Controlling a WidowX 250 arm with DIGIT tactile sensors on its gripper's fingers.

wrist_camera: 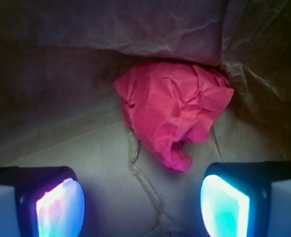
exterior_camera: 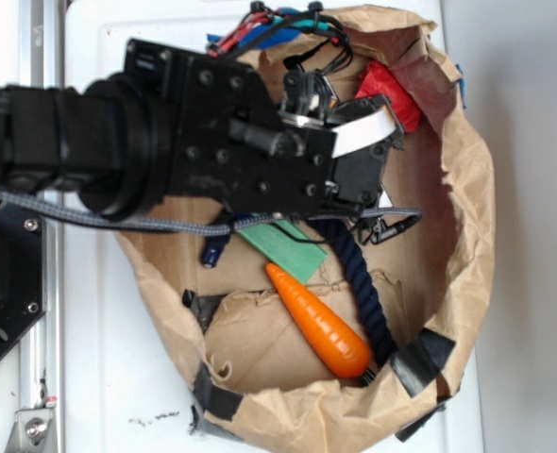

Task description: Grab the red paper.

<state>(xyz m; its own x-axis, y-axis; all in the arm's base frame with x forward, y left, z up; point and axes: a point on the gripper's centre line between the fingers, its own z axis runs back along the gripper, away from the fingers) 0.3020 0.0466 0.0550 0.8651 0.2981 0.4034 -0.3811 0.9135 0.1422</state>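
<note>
Lying on the brown paper floor (wrist_camera: pixel 61 143) against the crumpled wall, the wrinkled red paper wad (wrist_camera: pixel 177 116) shows whole only in the wrist view. The black gripper (wrist_camera: pixel 143 205) hovers released before it, fingers apart, touching nothing. From the exterior view, the arm hides most of the wad; a smooth orange plastic carrot (exterior_camera: pixel 321 326) and dark blue rope (exterior_camera: pixel 368 297) lie side by side.

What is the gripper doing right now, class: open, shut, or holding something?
Gripper: open, holding nothing; the red paper lies ahead of its fingertips, untouched, inside the brown paper bag.
</note>
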